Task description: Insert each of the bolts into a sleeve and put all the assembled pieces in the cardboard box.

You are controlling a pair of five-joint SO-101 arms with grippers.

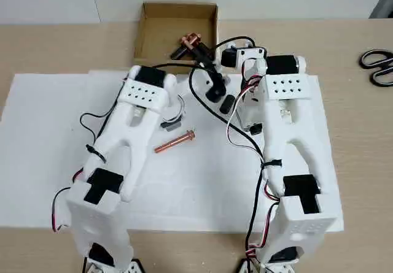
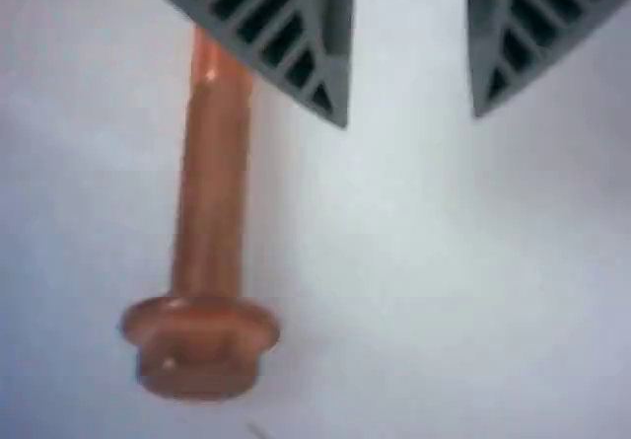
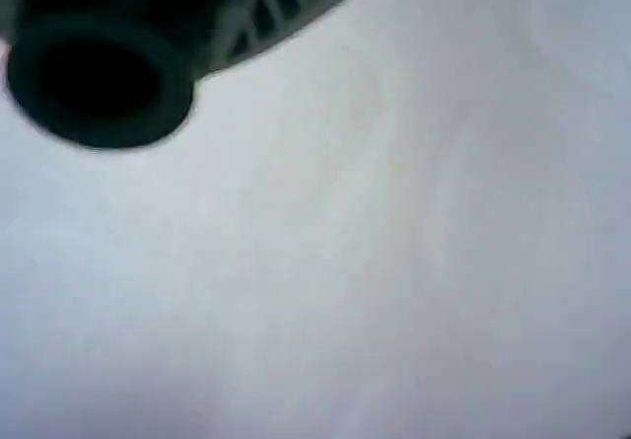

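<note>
The left gripper [image 2: 409, 113] hangs with its jaws wide apart over the white sheet [image 1: 184, 181]. They hold nothing, and one finger [image 2: 296, 35] covers the tip of the copper bolt [image 2: 212, 222], which lies flat just beside the gap. The right gripper [image 1: 218, 95] is closed around a black sleeve [image 3: 99, 84], held above the sheet with its open end towards the wrist camera.

From above, a black cable [image 1: 195, 92] loops between the two grippers, close to the bolt's head. The cardboard box [image 1: 178, 6] sits on the table [image 1: 49, 46] past the sheet's far edge. Scissors [image 1: 377, 65] lie well apart, off to the right.

Counted: one loose bolt, one gripped sleeve, and two assembled pieces [image 1: 187, 43] in the box — copper heads, dark sleeves.
</note>
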